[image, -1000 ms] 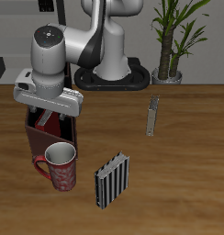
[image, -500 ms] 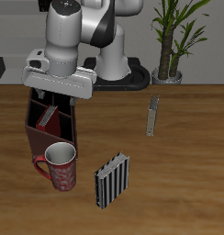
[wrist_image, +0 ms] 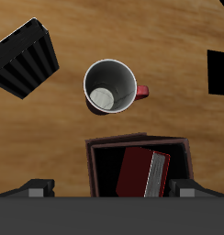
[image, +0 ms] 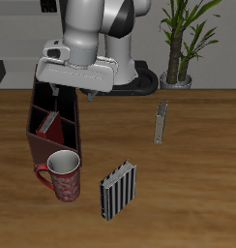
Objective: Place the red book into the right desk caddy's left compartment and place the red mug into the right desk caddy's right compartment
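The book (wrist_image: 143, 173) leans inside the caddy (image: 36, 145); the mug (image: 62, 175) stands on the desk beside the caddy, not yet placed. The gripper (image: 73, 95) hangs above, jaws apart and empty.

red book (wrist_image: 143, 173) leaning inside right desk caddy (image: 43, 145) | red mug (image: 63, 175) on table, a little way off caddy's front end | striped book (image: 118, 191) beside mug

A simulated office or study desk: a wood-grain tabletop (image: 202, 174) carries a dark maroon desk caddy (image: 50, 136) with a book inside, a black-and-white striped book (image: 118, 190) standing upright, and a speckled red mug (image: 62, 174). A potted plant (image: 183, 39) stands at the upper right of the frame.
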Robot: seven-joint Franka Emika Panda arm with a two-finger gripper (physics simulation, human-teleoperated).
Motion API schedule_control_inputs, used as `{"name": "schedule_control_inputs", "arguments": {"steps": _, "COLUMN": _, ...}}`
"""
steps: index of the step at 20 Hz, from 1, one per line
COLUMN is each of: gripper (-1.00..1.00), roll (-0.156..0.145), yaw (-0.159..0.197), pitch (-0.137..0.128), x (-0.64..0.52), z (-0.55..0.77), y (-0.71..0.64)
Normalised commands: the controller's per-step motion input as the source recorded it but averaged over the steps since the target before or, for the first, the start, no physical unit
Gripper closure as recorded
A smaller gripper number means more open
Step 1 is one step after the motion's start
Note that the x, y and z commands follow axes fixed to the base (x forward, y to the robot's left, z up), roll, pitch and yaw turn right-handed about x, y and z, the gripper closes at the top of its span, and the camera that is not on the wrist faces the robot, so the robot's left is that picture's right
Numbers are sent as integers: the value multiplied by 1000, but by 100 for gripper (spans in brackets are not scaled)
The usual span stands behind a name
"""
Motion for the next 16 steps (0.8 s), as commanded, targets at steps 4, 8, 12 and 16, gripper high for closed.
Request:
{"name": "schedule_control_inputs", "arguments": {"steps": 4, "gripper": -100, "roll": -22, "yaw": 107, "pitch": -9, "x": 183, "z": 24, "y": 184}}
{"name": "schedule_control_inputs", "arguments": {"steps": 8, "gripper": -100, "roll": 72, "yaw": 43, "pitch": 32, "x": 139, "z": -30, "y": 260}}
{"name": "schedule_control_inputs", "arguments": {"steps": 12, "gripper": -100, "roll": 95, "yaw": 51, "pitch": 78, "x": 211, "z": -23, "y": 120}}
{"name": "schedule_control_inputs", "arguments": {"steps": 16, "gripper": -100, "roll": 62, "yaw": 44, "pitch": 17, "x": 117, "z": 96, "y": -35}}
